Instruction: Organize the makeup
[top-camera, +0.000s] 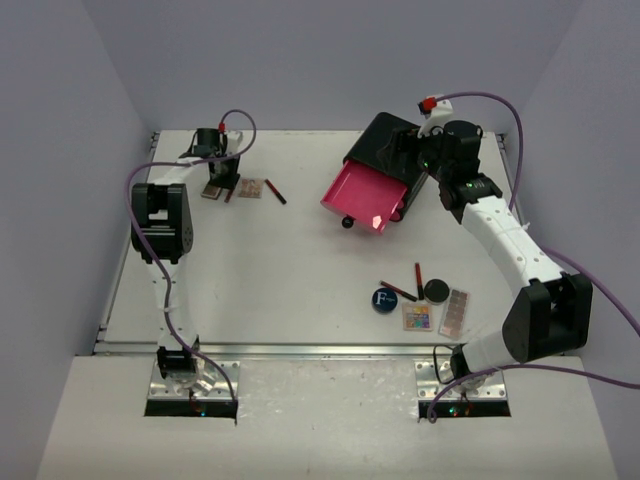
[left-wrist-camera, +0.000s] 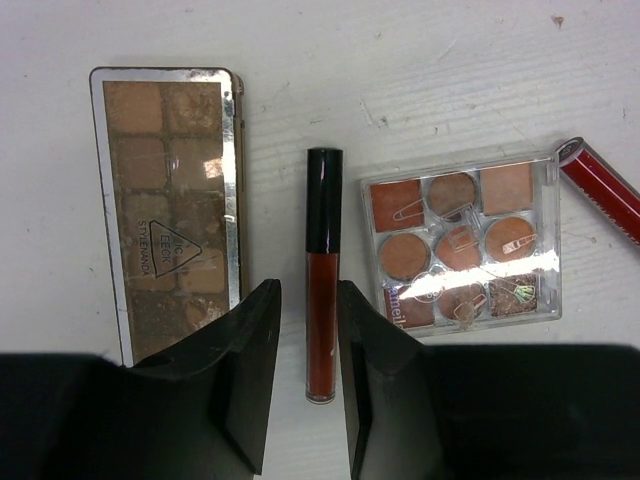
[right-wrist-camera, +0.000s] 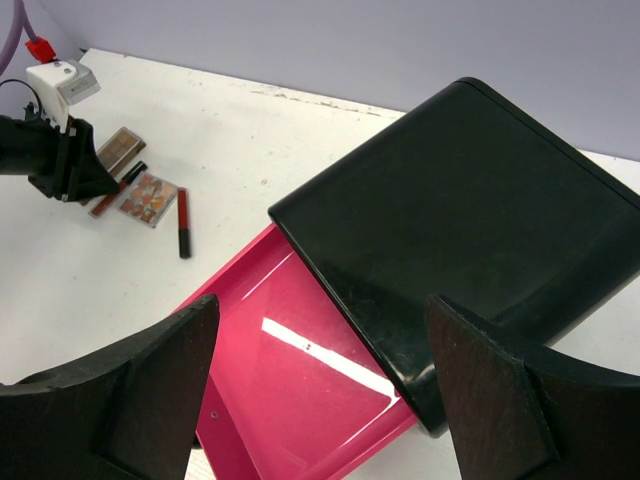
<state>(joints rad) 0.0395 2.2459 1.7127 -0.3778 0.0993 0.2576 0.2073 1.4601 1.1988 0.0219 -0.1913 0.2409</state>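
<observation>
In the left wrist view my left gripper (left-wrist-camera: 308, 290) straddles the lower end of a red lip-gloss tube (left-wrist-camera: 323, 250) with a black cap. The right finger touches the tube and a narrow gap shows on the left. A long brown palette (left-wrist-camera: 170, 200) lies to its left. To its right lie a clear palette of round pans (left-wrist-camera: 460, 240) and a red pencil (left-wrist-camera: 600, 185). My right gripper (right-wrist-camera: 320, 390) hangs wide open over the empty pink drawer (right-wrist-camera: 290, 380), pulled out of the black box (right-wrist-camera: 470, 230). A blue compact (top-camera: 384, 299), black compact (top-camera: 435, 290), two palettes (top-camera: 417, 317) and two pencils (top-camera: 399, 290) lie front right.
The black box (top-camera: 385, 145) stands at the back right, its open drawer (top-camera: 365, 195) reaching toward the table's middle. Grey walls close in the table on three sides. The left gripper (top-camera: 222, 178) works near the back left corner.
</observation>
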